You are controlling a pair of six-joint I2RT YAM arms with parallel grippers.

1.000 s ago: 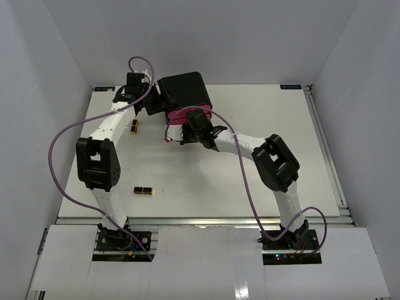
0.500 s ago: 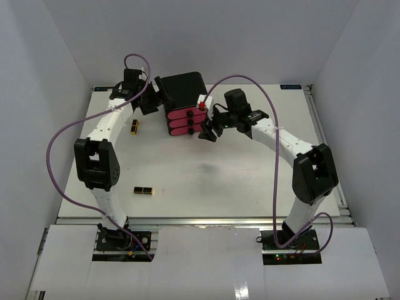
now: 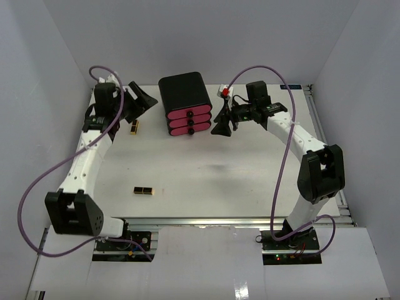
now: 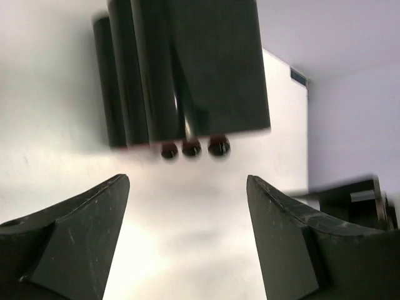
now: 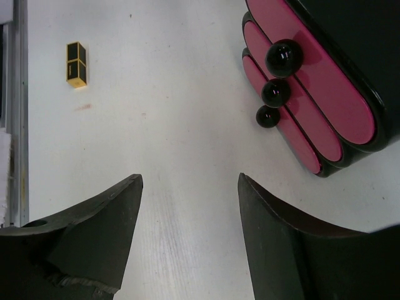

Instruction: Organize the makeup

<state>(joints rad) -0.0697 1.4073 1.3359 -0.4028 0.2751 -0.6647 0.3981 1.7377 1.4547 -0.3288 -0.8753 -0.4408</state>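
**Inspector:** At the right flank of the black box (image 3: 183, 92), what is recorded of the right gripper (image 3: 220, 124)?

**Assessor:** Its jaws are found parted, with nothing held. Only bare table (image 5: 156, 125) is seen through the gap in the wrist view. The left gripper (image 3: 144, 103) is likewise spread and empty, and stands clear of the box's left side.

**Inspector:** What has been altered in the last second?

**Assessor:** A second ago the right gripper was closed down at the drawer fronts, and the left gripper was set against the box's left wall. Both have since been withdrawn, and the right one opened. The three pink drawers (image 3: 187, 122) are now seen flush, with their knobs (image 5: 275, 92) in line.

**Inspector:** Where is the makeup noted?

**Assessor:** Two black-and-gold lipstick cases are left lying on the table. The far lipstick case (image 3: 134, 128) is placed left of the box, near the left gripper. The near lipstick case (image 3: 144, 190) is well apart from it, toward the arms' bases. No other cosmetics are seen. Whether any have been stowed inside cannot be told, since the fronts are shut.

**Inspector:** What is the bearing on the task?

**Assessor:** A drawer step is judged complete and the box released. The two cases are still to be collected, and the far one is probably best taken by the left arm.
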